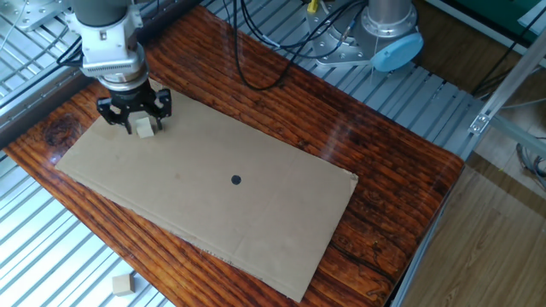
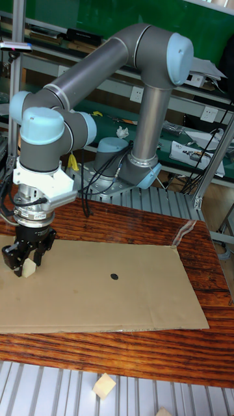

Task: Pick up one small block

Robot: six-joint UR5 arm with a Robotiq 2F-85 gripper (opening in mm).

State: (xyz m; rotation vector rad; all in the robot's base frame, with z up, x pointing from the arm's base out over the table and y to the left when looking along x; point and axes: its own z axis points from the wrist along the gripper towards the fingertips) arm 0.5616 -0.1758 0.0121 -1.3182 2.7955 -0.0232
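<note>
Table (image 1: 401, 170): dark reddish wood, glossy, set on a ribbed metal bench.
Cardboard sheet (image 1: 205, 196): lay flat across most of the table, with a black dot (image 1: 236, 179) near its middle.
Arm (image 2: 97, 71): grey with pale blue joint caps, bent over the sheet's far left corner.
Gripper (image 1: 136, 118): pointed straight down, low over the cardboard, black fingers spread apart and straddling the small block.
Small block (image 1: 145, 127): pale cube on the cardboard, between the fingers; whether they touched it, I could not tell.
Second wooden block (image 1: 124, 285): slightly tanner, lay well apart on the metal bench by the table's near edge.
</note>
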